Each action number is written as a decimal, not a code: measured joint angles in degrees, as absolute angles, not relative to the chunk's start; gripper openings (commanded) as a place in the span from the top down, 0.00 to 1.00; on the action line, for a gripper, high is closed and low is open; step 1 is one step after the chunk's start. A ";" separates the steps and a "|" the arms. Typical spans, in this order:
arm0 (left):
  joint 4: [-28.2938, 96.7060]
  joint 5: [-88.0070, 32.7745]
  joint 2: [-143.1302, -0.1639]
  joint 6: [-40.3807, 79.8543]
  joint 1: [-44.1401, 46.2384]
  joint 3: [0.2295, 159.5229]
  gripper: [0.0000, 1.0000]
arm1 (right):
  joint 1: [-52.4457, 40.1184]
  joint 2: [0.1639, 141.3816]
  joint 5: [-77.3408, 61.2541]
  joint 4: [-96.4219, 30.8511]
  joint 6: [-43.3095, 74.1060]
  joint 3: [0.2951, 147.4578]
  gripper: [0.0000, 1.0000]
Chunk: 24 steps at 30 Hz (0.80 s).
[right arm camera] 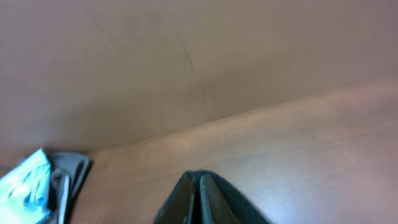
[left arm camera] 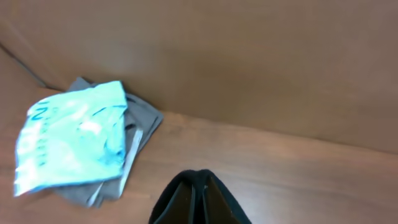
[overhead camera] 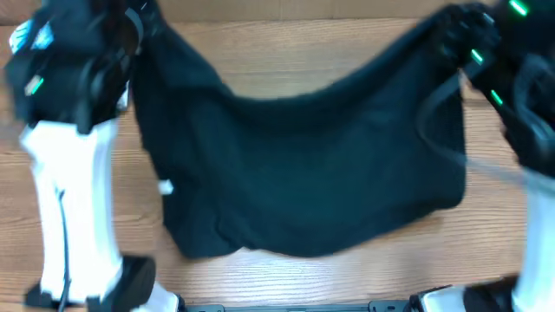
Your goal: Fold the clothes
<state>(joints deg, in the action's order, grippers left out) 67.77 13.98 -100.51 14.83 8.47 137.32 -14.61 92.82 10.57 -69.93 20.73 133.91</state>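
A dark black garment (overhead camera: 303,165) hangs spread between my two arms in the overhead view, its lower edge hanging over the wooden table (overhead camera: 347,277). My left gripper (overhead camera: 139,30) is shut on the garment's upper left corner. My right gripper (overhead camera: 455,35) is shut on its upper right corner. In the left wrist view the closed fingers (left arm camera: 200,186) are wrapped in black cloth. In the right wrist view the closed fingers (right arm camera: 198,193) pinch dark cloth too.
A folded pile with a light blue printed garment (left arm camera: 71,143) on grey cloth lies at the table's far left; it also shows in the right wrist view (right arm camera: 37,186) and in the overhead view (overhead camera: 26,35). A brown wall (left arm camera: 249,62) stands behind the table.
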 measured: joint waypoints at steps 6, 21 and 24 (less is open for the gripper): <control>51.59 15.22 -110.19 11.57 5.87 136.90 0.96 | -12.10 101.69 4.93 -50.02 16.38 133.60 0.96; 70.28 13.50 -102.48 5.58 4.01 160.16 0.96 | 12.21 95.98 -20.99 -67.00 18.00 145.95 0.96; 78.28 13.04 -103.39 6.87 4.03 158.58 0.96 | 12.34 96.75 -21.67 -72.31 16.67 141.32 0.96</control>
